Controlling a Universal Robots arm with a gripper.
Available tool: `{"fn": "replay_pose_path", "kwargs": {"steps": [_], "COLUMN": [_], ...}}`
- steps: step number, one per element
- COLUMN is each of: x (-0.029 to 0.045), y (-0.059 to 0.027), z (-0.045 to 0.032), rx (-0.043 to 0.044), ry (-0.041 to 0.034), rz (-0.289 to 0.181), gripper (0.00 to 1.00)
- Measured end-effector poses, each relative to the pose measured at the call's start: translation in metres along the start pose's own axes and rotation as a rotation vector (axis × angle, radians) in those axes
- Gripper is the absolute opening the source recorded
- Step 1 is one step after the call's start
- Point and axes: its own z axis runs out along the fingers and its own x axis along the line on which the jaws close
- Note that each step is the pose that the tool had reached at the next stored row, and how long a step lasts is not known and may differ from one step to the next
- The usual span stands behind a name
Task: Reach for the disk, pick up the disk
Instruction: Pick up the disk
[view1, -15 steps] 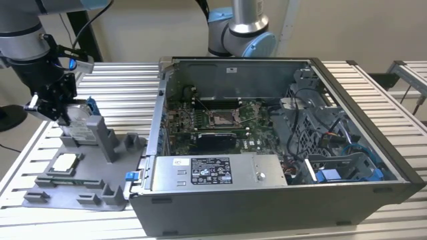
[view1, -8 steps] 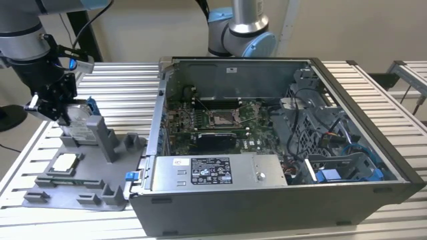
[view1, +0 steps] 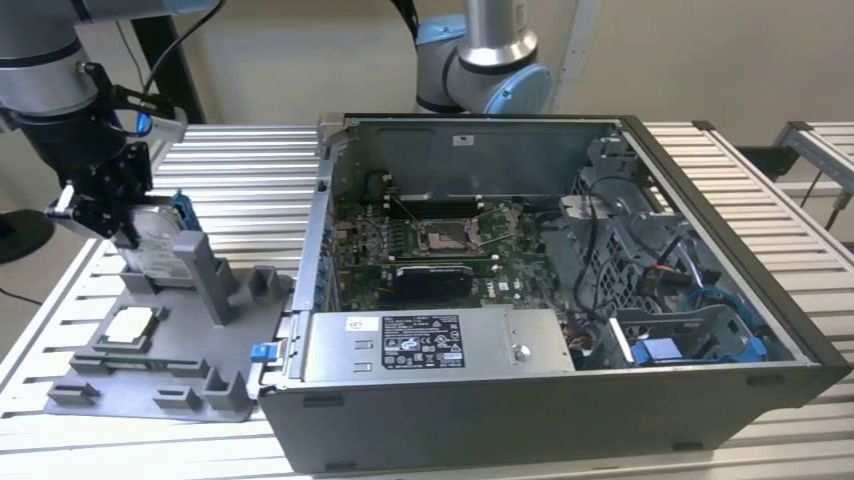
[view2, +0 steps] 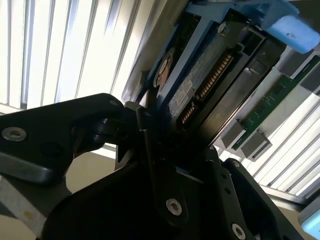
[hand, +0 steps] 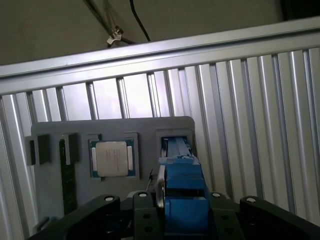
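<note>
The disk (view1: 159, 240), silver-grey with a blue carrier frame, stands upright and slightly tilted at the back of the grey fixture (view1: 160, 385) on the exterior view's left. My gripper (view1: 123, 228) comes down over its top edge and is shut on it. In the first wrist view the disk's blue frame (hand: 182, 192) sits clamped between the black fingers (hand: 145, 220), its lower end reaching toward the fixture's slot. The second wrist view shows the disk's connector side (view2: 200, 82) rising out of the gripper (view2: 165, 132). Whether the disk's lower edge still rests in the slot is hidden.
A small square chip (view1: 130, 325) and a green memory stick (hand: 67, 175) lie in the fixture. An open computer case (view1: 534, 300) stands right beside the fixture on the slatted metal table (view1: 254, 170). A second arm's base (view1: 481, 60) rises behind the case.
</note>
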Motion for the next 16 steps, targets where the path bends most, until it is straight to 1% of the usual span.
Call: {"fn": "replay_pose_path", "kwargs": {"steps": [10,16], "x": [-0.0001,-0.0002], "y": [0.0005,0.0008], "z": [-0.0259,-0.0435], "rx": [0.0000,0.0001], "ry": [0.0001,0.0001], "rz": [0.000,0.000], "gripper": [0.00,0.00]}}
